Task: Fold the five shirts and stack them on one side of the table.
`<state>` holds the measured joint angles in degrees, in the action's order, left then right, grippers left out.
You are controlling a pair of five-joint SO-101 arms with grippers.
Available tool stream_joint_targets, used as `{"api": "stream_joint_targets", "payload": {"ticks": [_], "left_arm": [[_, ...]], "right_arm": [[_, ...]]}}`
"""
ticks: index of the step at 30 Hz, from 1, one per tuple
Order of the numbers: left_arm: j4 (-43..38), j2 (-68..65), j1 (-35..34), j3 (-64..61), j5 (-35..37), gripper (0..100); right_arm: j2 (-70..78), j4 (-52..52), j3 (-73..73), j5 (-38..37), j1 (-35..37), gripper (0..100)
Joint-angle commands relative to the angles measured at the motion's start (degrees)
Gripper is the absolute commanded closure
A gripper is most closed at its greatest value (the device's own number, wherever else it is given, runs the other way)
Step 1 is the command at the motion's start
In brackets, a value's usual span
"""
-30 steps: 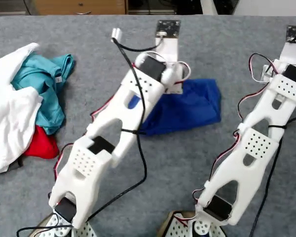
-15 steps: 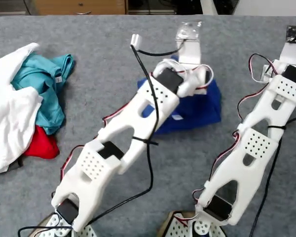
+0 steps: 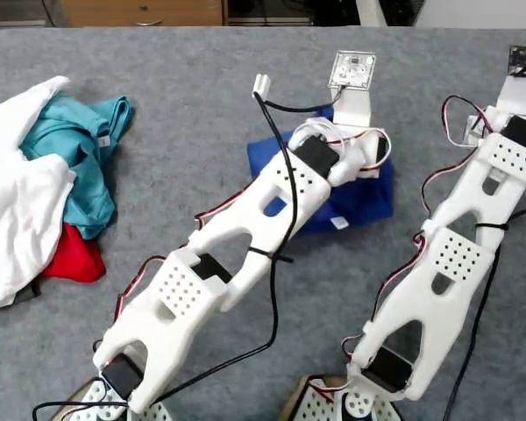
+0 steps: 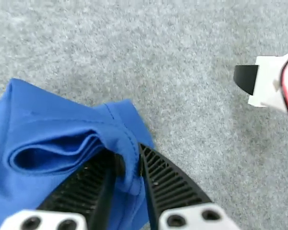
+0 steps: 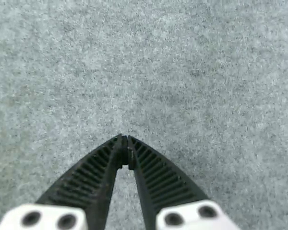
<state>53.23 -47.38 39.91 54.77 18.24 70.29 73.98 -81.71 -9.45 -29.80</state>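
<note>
Blue shirt (image 3: 359,197), one item, bunched and part-folded, lying on the grey counter (image 3: 202,105) between the two arms, nearer the far edge than the near one; a small white tag (image 3: 337,222) shows on its near side. Left tool (image 4: 129,167): jaws closed tight on a doubled hem of the blue shirt, with a rolled fold of cloth just beside them. Change noted: over the last second the left arm (image 3: 245,228) has swung toward the counter's right edge, carrying the pinched hem with it, so the cloth now sits gathered under the wrist. Judgement: a fold is being drawn across, not yet laid flat or released. Right tool (image 5: 125,148): jaws closed together, holding nothing, poised over bare counter near the right edge; the right arm (image 3: 456,254) has not shifted. Remaining stock, unfolded, heaped at the counter's left edge: white shirt (image 3: 17,202), teal shirt (image 3: 79,149), red shirt (image 3: 74,254), overlapping one another. Progress estimate: early, first garment in hand, no finished stack to be seen.
</note>
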Motion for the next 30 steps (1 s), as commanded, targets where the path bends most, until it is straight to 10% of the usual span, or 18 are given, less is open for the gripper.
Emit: {"api": "stream_joint_targets", "payload": {"ticks": [1, 13, 19, 30], "left_arm": [[0.6, 1.2, 0.6, 3.4, 0.5, 93], [17.9, 1.4, -7.5, 17.1, 4.0, 86], [28.1, -0.2, -15.6, 18.0, 4.0, 97], [29.8, -11.4, -19.6, 15.7, 8.6, 98]], "right_arm": [[-0.1, 0.4, -3.3, -0.4, -1.0, 99.4], [-0.5, 1.8, -3.3, -3.7, 0.7, 99.4], [-4.0, 16.4, -9.5, -14.0, 7.0, 99.4], [-19.7, 28.6, 4.6, -27.4, 16.9, 99.4]]}}
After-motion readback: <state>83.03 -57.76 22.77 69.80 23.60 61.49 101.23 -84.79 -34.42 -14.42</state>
